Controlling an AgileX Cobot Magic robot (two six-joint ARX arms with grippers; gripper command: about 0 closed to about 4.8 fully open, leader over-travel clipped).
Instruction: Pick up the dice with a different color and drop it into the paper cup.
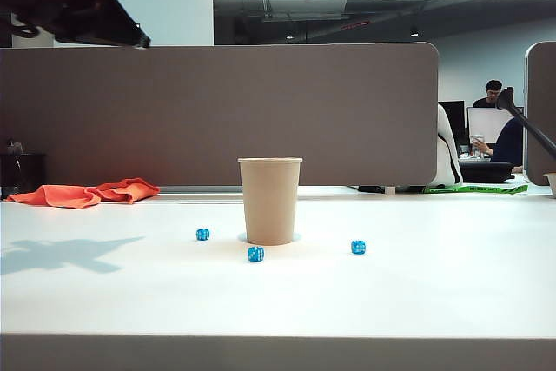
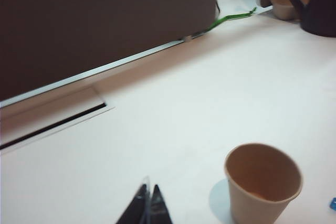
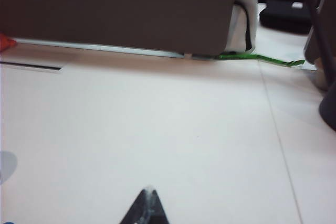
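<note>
- Step in hand: judged complete or all but so. No purple die shows on the table; only three blue dice remain, so the odd one is probably inside the cup, though no view shows the cup's floor clearly enough to confirm it.
- Next move: judged to be none beyond parking the arms; a look into the cup would settle the matter.
- Left gripper [image 2: 148, 205]: dark tapered fingers pressed together to a point, holding nothing; hangs high above the table, the cup just beyond and to one side of the tips.
- Right gripper [image 3: 147, 206]: dark fingers likewise meeting in a point, empty; bare tabletop ahead of the tips, cup not in its view.
- Paper cup [image 1: 270, 201]: tan kraft paper, tapered, rolled rim, upright, matte.
- Blue dice [image 1: 255, 254], [image 1: 202, 235], [image 1: 358, 248]: tiny translucent cubes, white pips, ranged around the cup's base, none touching it.
- Table [image 1: 434, 293]: smooth white laminate, faintly glossy.
- Orange cloth [image 1: 82, 193]: soft, crumpled, well away from both fingers.
</note>
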